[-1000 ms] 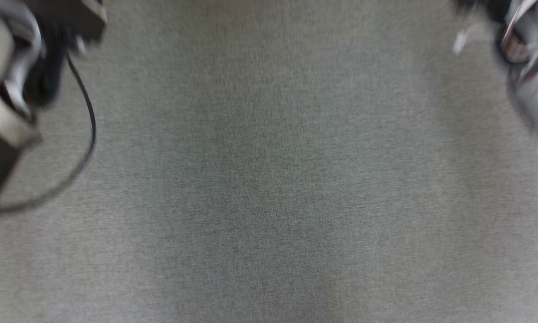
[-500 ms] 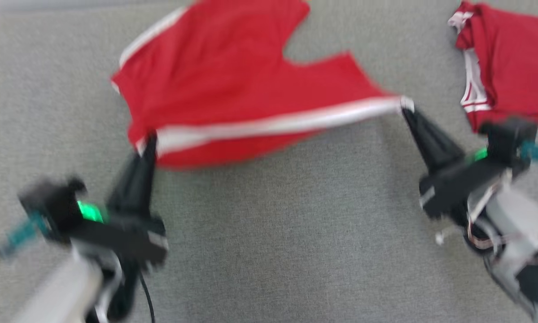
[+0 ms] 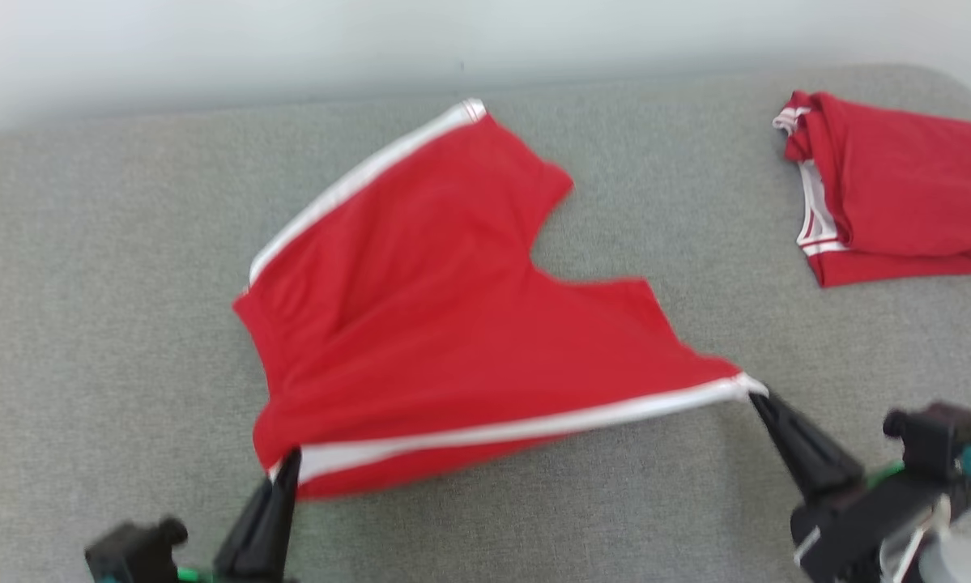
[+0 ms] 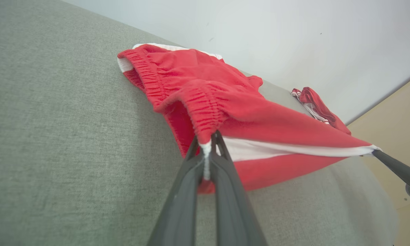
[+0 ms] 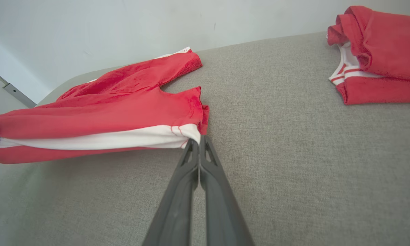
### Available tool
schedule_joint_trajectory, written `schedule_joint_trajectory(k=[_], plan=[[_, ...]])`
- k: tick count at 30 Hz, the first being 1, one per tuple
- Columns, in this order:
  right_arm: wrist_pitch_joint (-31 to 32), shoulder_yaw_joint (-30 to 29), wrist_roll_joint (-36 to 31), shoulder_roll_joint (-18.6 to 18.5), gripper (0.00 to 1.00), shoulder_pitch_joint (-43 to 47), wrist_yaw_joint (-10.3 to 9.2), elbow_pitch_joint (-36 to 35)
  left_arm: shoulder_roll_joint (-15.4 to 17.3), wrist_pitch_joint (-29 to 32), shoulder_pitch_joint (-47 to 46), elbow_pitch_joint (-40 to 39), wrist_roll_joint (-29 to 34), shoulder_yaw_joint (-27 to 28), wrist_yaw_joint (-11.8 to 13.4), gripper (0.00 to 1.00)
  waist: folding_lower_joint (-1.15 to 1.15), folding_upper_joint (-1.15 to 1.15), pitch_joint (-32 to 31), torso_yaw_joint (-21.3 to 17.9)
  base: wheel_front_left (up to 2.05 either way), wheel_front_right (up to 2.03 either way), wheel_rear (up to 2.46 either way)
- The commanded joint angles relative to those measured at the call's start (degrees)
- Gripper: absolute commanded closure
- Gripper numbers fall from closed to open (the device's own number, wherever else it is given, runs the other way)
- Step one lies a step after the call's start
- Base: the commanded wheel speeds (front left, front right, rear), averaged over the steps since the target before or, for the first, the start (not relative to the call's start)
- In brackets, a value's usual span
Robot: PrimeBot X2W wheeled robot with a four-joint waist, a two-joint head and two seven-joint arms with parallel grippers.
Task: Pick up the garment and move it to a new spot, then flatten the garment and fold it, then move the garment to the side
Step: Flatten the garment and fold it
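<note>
So the red shorts (image 3: 420,324) are spread out on the grey fabric-topped desk (image 3: 88,283), well off to the left of the folded red pile (image 3: 898,186) that sits in the far right corner. There's bare grey fabric between the two.

Both pincers have a grip on the shorts. The left pincer (image 3: 287,465) is pinched fully closed on the gathered elastic waistband corner, right where the white side stripe starts. It's the one farther from the folded pile. The right pincer (image 3: 759,398) is closed tight too, fingers pressed together on the hem end of that same white stripe. It's the end nearer the folded pile, but nowhere near touching it.

The stripe runs pretty much straight and taut from one pincer to the other. That near edge looks lifted a bit off the desk, with red fabric sagging under the stripe. The rest of the shorts slopes away and lies on the desk. The other leg, with its own white stripe, points toward the pale wall (image 3: 210,57) behind, about level with the folded pile.
</note>
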Motion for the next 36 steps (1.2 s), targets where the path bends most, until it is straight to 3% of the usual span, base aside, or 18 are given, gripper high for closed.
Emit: schedule_joint_trajectory(k=[1, 10, 16, 26, 36], plan=[[1.0, -2.0, -0.3, 0.7, 1.00, 2.9, -0.16, -1.5, 0.1, -0.2, 2.3, 0.6, 0.9, 0.5, -0.3, 1.00, 0.01, 0.01, -1.8, 0.1, 0.00, 0.00, 0.00], [10.0, -13.5, -4.6, 6.8, 1.00, 20.3, -0.16, -12.9, 0.7, -0.2, 6.5, 1.0, 2.9, 0.5, -1.1, 1.00, 0.01, 0.01, -4.1, 0.2, 0.00, 0.00, 0.00], [13.8, -19.4, -7.0, 11.1, 1.00, 23.3, -0.16, -18.0, 0.0, -0.2, 6.1, 1.3, 4.0, -0.6, -1.7, 1.00, 0.01, 0.01, -5.0, 0.8, 0.00, 0.00, 0.00], [15.9, -21.9, -7.2, 10.9, 1.00, 11.5, -0.16, -15.9, -1.6, 0.1, -0.7, 0.6, 7.7, -3.3, -3.4, 1.00, 0.01, 0.01, -4.5, 5.4, 0.00, 0.00, 0.00], [15.0, -15.9, -9.0, 9.8, 1.00, -10.2, -0.16, -2.6, -4.4, 0.4, -11.9, 5.1, 6.6, -3.4, -5.1, 1.00, 0.01, 0.01, 0.0, 9.5, 0.00, 0.00, 0.00]])
